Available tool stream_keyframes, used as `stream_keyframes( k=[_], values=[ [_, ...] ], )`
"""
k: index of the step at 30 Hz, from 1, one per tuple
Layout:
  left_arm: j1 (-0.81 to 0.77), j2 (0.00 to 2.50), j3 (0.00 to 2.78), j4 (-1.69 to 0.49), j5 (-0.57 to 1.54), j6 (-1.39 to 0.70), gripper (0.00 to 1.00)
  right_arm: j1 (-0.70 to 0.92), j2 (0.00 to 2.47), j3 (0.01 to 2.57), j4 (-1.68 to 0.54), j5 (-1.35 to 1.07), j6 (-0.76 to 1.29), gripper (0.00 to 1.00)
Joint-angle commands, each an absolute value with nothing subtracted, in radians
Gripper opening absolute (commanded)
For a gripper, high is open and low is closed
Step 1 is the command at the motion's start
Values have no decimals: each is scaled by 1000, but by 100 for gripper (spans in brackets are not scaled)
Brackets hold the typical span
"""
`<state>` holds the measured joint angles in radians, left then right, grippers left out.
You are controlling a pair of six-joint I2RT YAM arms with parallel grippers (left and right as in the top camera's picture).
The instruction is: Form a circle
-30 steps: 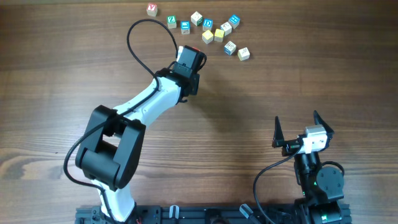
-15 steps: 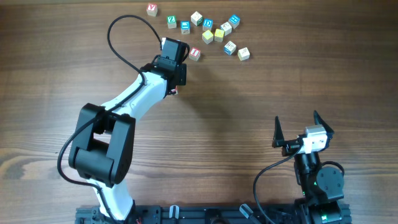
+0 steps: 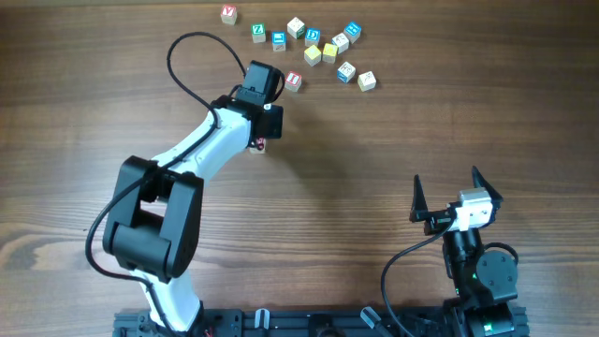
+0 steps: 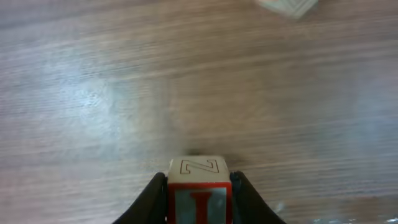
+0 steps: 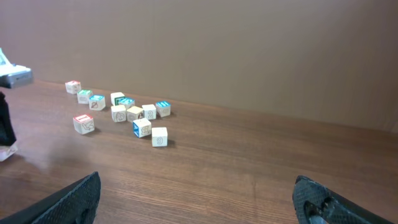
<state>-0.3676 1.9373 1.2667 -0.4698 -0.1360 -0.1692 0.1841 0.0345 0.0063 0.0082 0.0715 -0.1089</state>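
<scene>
progress is slight: no circle shows anywhere on the tabletop (image 3: 421, 112) yet. the stock for it, a scatter of letter cubes (image 3: 329, 52), lies along the far edge in a ragged band rather than a ring, with green, blue, yellow, red and plain faces, some touching and some apart. a red "y" cube (image 3: 228, 14) sits alone at the band's left end, and a red "i" cube (image 3: 293, 81) stands just on the near side of it. the one piece in hand is the held cube (image 4: 199, 169), with an outlined "z" on top and a red "i" on the face toward the wrist camera. the left tool (image 4: 199, 198) pinches it, a finger pressed to each side. from overhead it sits low over bare wood, near the scatter on its near-left side. whether it rests on the wood or hangs just above it i cannot tell. the right tool (image 3: 447, 178) is spread wide with nothing between its fingers, parked well apart by its own base. my judgement is that this is the opening stage, with a first cube being placed as a starting point for the ring. nearly everything is left: setting this cube down, then fetching several more from the band and spacing them round a curve until it closes.
</scene>
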Motion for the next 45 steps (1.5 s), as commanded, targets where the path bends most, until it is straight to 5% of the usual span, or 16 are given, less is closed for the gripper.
stream_keyframes(
  k=[1, 34, 45],
  values=[
    [-369, 1898, 1266, -441, -1, -163, 17, 179, 29, 6, 13, 64, -104, 100],
    [-384, 1934, 1261, -456, 27, -29, 20, 179, 29, 6, 13, 64, -105, 100],
    [-384, 1955, 1260, -464, 21, -29, 39, 179, 29, 6, 13, 64, -105, 100]
  ],
)
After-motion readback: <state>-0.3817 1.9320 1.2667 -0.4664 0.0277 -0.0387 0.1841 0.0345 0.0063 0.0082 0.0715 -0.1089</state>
